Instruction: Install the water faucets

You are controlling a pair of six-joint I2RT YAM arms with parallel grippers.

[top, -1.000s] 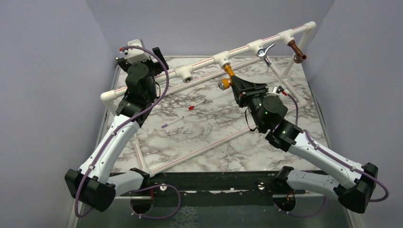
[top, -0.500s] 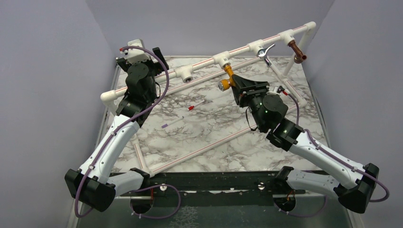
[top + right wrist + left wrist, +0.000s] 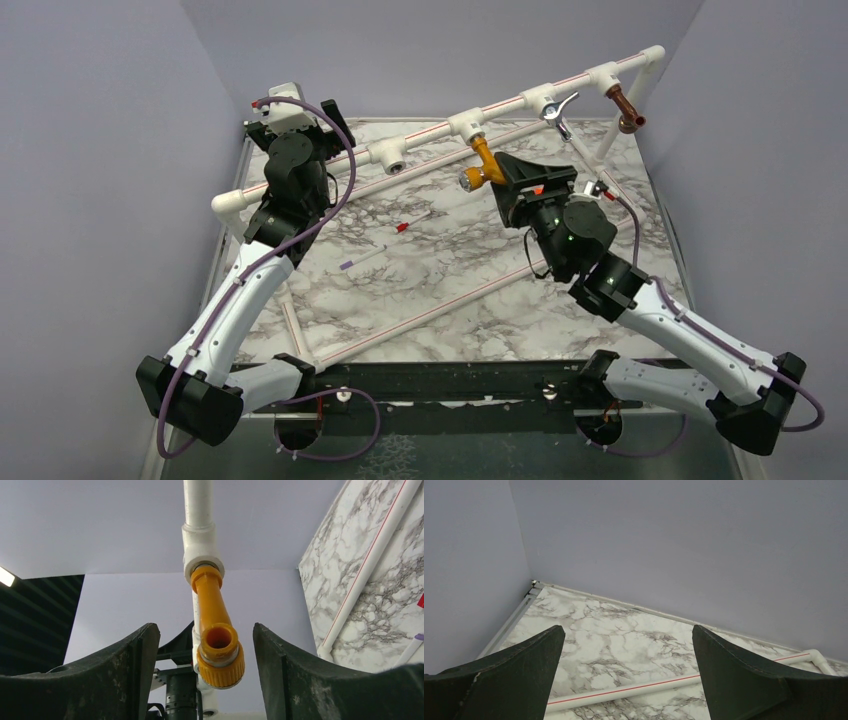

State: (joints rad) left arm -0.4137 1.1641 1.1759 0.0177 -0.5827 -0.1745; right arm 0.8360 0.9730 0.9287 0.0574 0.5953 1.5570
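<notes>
The mustard-yellow water faucet [image 3: 483, 165] hangs screwed into a white tee fitting [image 3: 200, 545] on the raised pipe rail. My right gripper [image 3: 205, 630] is open around its spout end [image 3: 218, 652], with a gap on both sides. In the top view the right gripper [image 3: 497, 182] sits just below and to the right of that faucet. Further right on the rail are a chrome lever faucet [image 3: 558, 108] and a copper-brown faucet [image 3: 627, 108]. My left gripper [image 3: 318, 108] is open and empty at the back left corner; in its wrist view the left gripper [image 3: 628, 632] faces the wall.
An unfilled tee fitting [image 3: 392, 157] sits on the rail left of the yellow faucet. A thin white red-tipped stick [image 3: 385, 240] lies on the marble table [image 3: 450, 260]. White pipes [image 3: 634, 690] with red lines frame the table. Grey walls close in on three sides.
My right gripper has opened off the yellow faucet, and the right arm has shifted slightly to the right. The left arm has not moved.
</notes>
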